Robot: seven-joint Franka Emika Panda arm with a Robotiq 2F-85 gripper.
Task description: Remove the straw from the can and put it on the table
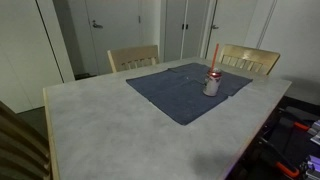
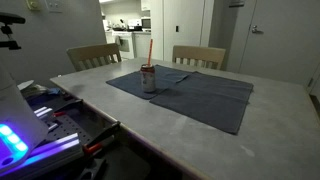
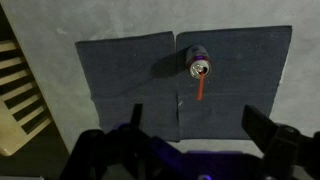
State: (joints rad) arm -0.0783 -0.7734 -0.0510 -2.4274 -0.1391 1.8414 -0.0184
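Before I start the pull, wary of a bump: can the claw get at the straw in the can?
Probably yes. In the wrist view the open claw hangs above the red straw and can, with only flat blue cloth around them; nothing stands between.

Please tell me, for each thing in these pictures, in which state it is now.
straw: standing in the can, not yet removed.
can: upright on the mat, the straw in its top.
blue cloth mat: spread flat on the table.
gripper: open, empty, above the mat, apart from the can.
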